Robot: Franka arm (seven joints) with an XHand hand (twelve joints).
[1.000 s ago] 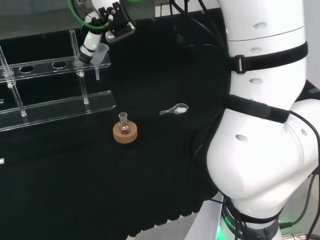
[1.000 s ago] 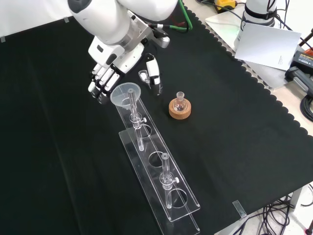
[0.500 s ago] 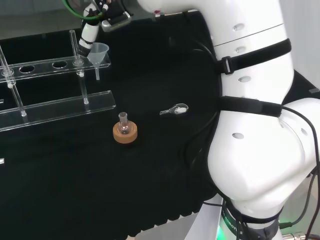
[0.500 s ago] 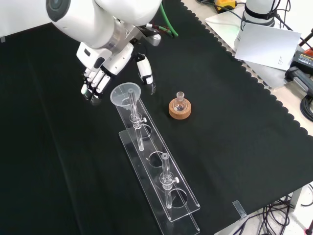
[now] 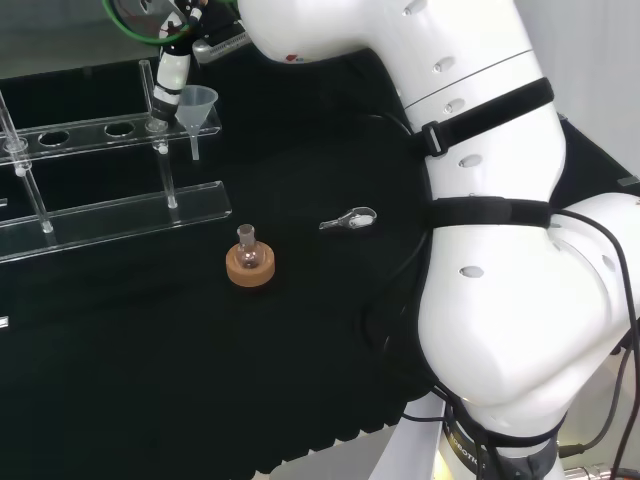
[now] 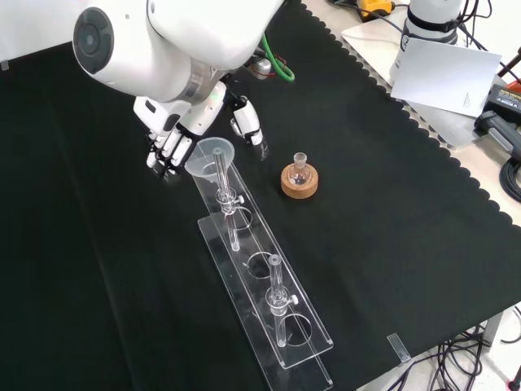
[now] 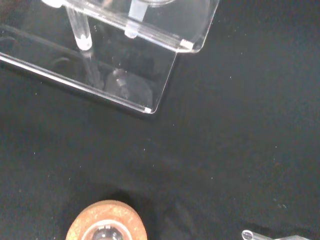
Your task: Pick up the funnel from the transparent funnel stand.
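Broadly, black cloth (image 6: 391,228) lies bare around the transparent funnel stand (image 6: 269,301), with a small flask on a cork ring (image 6: 299,180) just beside it. At the stand's far end sits the funnel (image 6: 210,157), and the hand (image 6: 167,145) flanks it, fingers straight, thumb opposite, grasping nothing.

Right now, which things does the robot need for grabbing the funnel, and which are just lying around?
For the job:
funnel
transparent funnel stand
hand

Just lying about:
small flask on its cork ring
little clear clip on the black cloth
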